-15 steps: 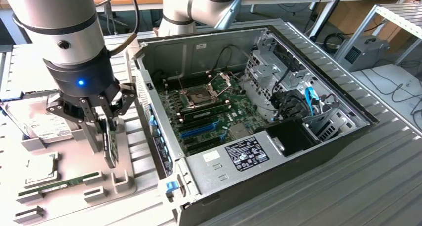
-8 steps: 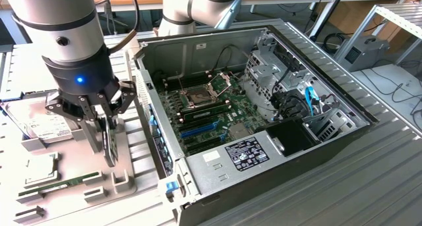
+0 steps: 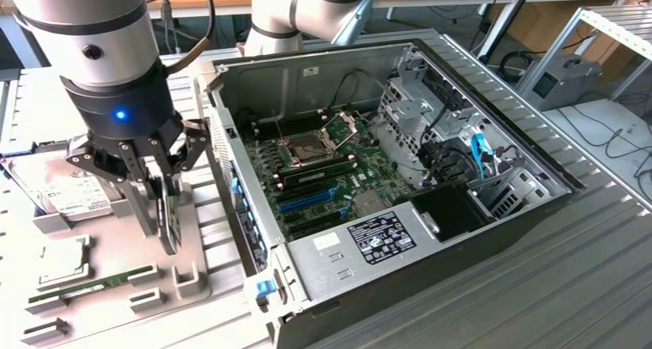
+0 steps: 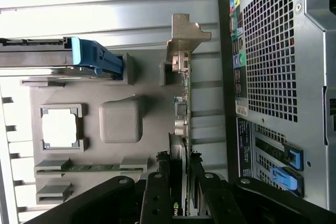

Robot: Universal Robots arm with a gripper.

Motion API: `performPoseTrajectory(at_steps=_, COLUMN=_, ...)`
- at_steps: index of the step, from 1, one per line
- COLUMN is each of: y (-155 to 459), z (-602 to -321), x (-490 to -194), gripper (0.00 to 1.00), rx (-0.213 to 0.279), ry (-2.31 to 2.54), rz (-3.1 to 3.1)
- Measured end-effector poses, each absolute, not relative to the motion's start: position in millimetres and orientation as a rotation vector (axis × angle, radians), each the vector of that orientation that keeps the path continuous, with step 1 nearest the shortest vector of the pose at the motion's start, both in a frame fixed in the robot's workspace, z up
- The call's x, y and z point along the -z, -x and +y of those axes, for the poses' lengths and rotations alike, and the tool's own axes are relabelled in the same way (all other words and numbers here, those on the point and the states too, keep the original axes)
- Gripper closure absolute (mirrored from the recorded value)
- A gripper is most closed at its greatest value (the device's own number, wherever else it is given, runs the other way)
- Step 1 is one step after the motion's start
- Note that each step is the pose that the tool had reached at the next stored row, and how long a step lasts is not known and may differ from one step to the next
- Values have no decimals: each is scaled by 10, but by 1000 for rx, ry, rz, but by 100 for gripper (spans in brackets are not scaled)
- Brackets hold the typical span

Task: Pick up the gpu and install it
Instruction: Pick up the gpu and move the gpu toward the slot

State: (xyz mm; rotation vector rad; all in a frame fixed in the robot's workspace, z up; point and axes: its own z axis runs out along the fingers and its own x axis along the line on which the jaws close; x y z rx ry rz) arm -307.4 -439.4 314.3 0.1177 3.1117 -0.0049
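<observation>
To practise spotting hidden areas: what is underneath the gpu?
The gpu, gripped on edge by the claw, stands over the grey holder tray. Whether its lower edge touches the tray is hidden by the card itself.

Open computer case point(image 3: 295, 78), hard drive point(image 3: 61, 196), RAM stick point(image 3: 91, 282), perhaps a processor point(image 3: 63, 263), grey tray point(image 3: 127, 246)

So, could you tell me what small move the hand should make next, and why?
Probably a slow, straight lift: the hand seems closed on the gpu, which stands on edge in the tray, its bracket beside a holder block, so tilting could snag it.
</observation>
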Motion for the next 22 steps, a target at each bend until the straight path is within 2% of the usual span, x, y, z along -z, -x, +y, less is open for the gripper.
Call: performPoseTrajectory(at_steps=22, y=3074, z=-4391, x=-3336, gripper=74, rx=7, ry=-118, rz=3112)
